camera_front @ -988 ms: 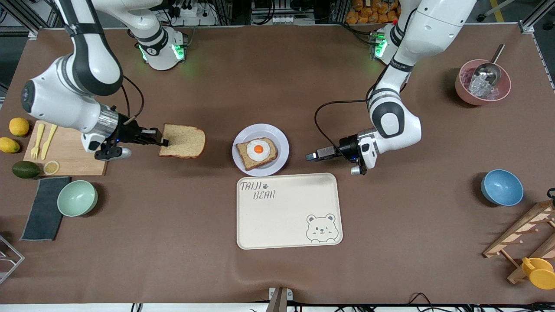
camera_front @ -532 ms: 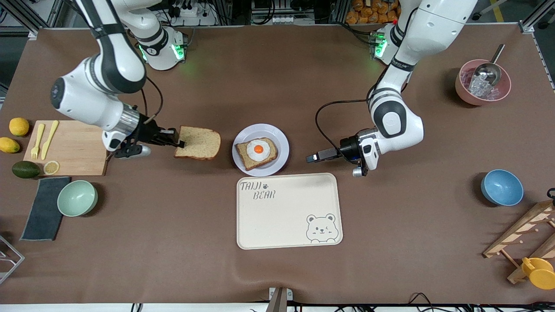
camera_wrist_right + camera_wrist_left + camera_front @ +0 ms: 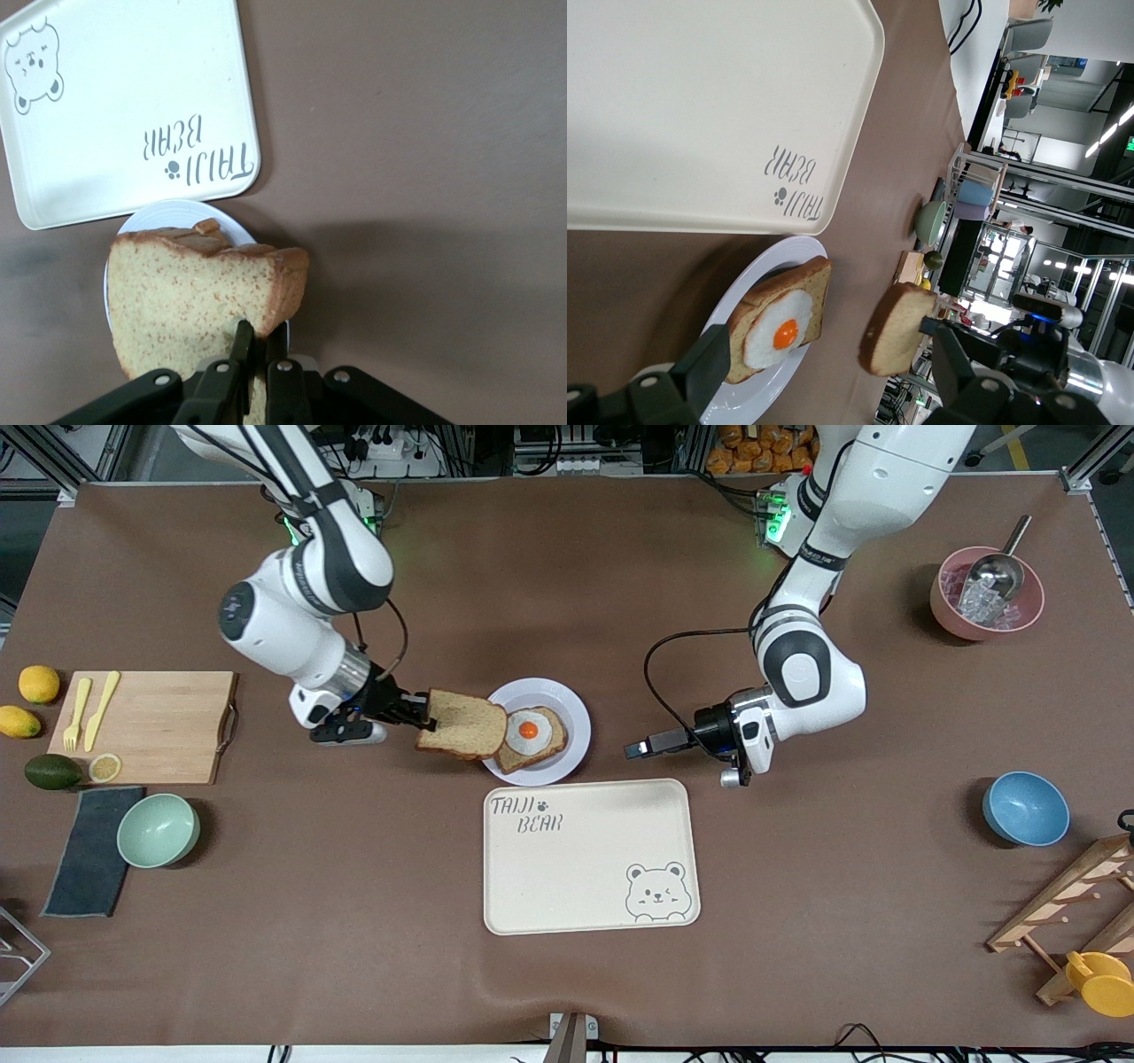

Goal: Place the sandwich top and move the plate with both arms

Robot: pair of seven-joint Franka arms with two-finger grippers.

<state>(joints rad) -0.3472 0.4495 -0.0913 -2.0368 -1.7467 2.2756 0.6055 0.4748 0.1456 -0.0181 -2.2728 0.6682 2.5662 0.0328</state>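
Right gripper (image 3: pixel 429 715) clamped on one edge of the top (image 3: pixel 461 724), held in the air over the rim of the plate (image 3: pixel 574 707) at the right arm's end. Egg slice (image 3: pixel 530 737) on the plate, next to the tray (image 3: pixel 589 868). Left gripper (image 3: pixel 631 748) parted, waited near the plate.

I'm working in a robotics lab staged as a kitchen: 2 white arms (image 3: pixel 301 602) are standing bolted to a brown-covered table (image 3: pixel 567 974), aluminium framing (image 3: pixel 1094 456) is edging it, and a cutting board (image 3: pixel 146 726), bowls (image 3: pixel 158 830) and a tray (image 3: pixel 589 856) are lying around as props.
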